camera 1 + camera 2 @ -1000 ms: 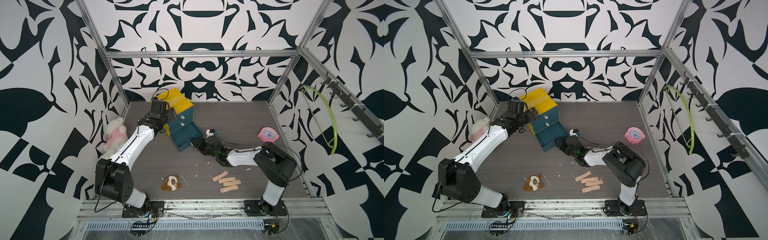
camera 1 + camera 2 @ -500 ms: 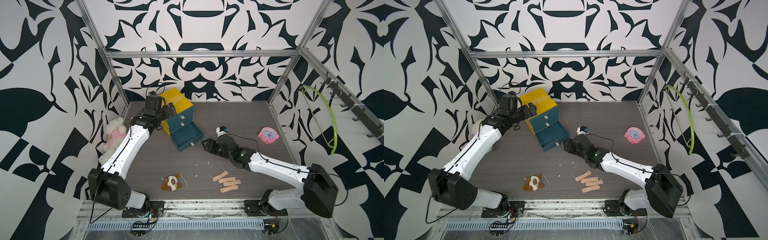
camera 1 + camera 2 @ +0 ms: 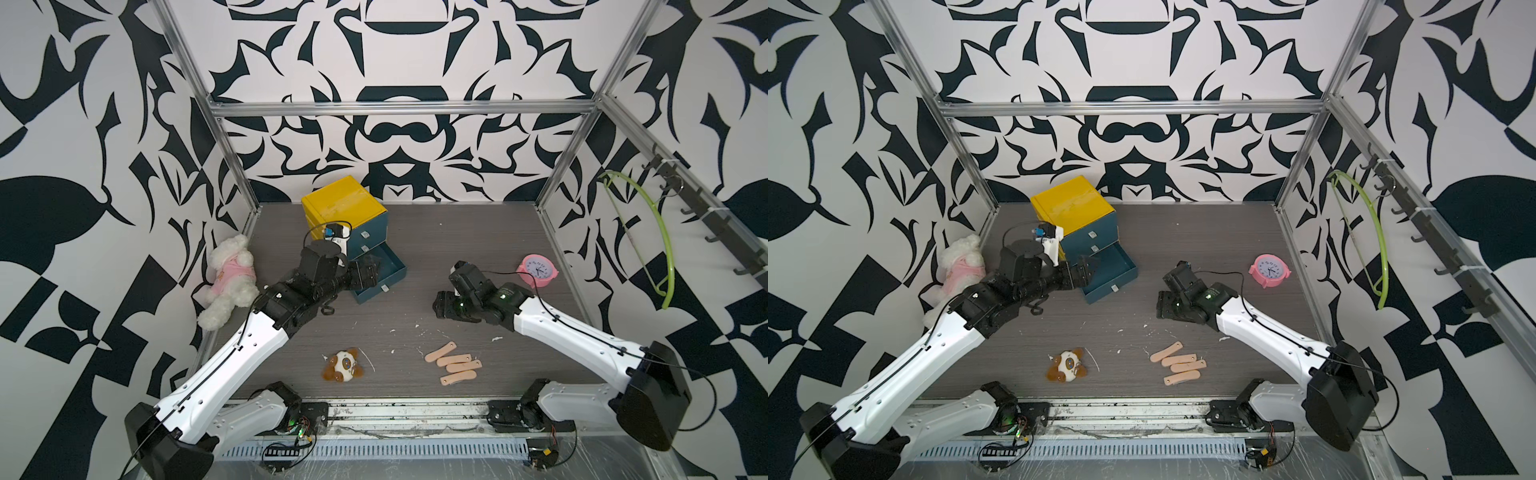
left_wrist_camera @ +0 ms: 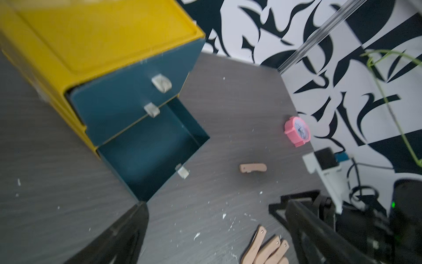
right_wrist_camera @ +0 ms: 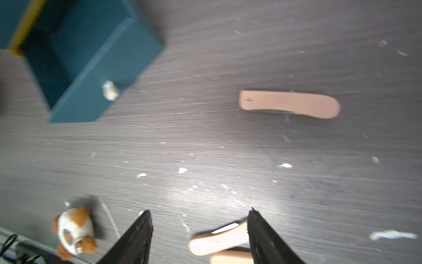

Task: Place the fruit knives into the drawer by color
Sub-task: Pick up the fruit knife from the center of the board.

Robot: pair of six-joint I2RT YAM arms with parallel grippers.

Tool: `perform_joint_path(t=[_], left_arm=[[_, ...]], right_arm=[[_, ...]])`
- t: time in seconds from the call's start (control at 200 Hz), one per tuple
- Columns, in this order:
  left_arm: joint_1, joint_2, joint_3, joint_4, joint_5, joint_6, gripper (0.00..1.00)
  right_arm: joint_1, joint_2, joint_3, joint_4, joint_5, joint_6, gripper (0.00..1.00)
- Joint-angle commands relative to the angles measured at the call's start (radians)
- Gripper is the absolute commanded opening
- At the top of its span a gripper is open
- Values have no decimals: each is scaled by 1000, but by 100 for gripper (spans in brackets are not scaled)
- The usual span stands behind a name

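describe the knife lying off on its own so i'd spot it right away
Start at the yellow cabinet with its bottom drawer pulled open. On the tabletop between that drawer and the pink clock lies one peach folded knife. It lies alone, while the other peach knives are bunched side by side.

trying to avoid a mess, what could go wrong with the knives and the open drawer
1. The lone peach knife lies on the table outside the open drawer, hidden in both top views; it might be missed or knocked.
2. The four peach knives lie touching, so a grasp may catch two.
3. The left gripper hangs by the drawer and could block the right gripper.
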State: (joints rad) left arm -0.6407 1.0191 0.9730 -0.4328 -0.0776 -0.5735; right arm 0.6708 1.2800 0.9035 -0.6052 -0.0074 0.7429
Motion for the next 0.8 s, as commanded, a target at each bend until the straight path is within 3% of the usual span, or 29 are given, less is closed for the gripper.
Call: perform_joint_path(t=[0.0, 0.125, 0.445, 0.61, 0.795], left_arm=[[-12, -54, -63, 3, 14, -31, 99], [-16, -77, -135, 9, 28, -54, 99], [-16, -76, -217, 48, 53, -77, 99], [-16, -79, -229, 60, 65, -77, 99], [-16, -87, -245, 81, 87, -75, 99]], right_arm=[[1, 30, 48, -122, -88, -69, 68], [-13, 54, 55, -142, -81, -46, 68], [-242, 135, 26, 41, -84, 233, 68], [-254, 229, 37, 137, -67, 425, 68], [-254, 322, 103, 110, 6, 491, 68]])
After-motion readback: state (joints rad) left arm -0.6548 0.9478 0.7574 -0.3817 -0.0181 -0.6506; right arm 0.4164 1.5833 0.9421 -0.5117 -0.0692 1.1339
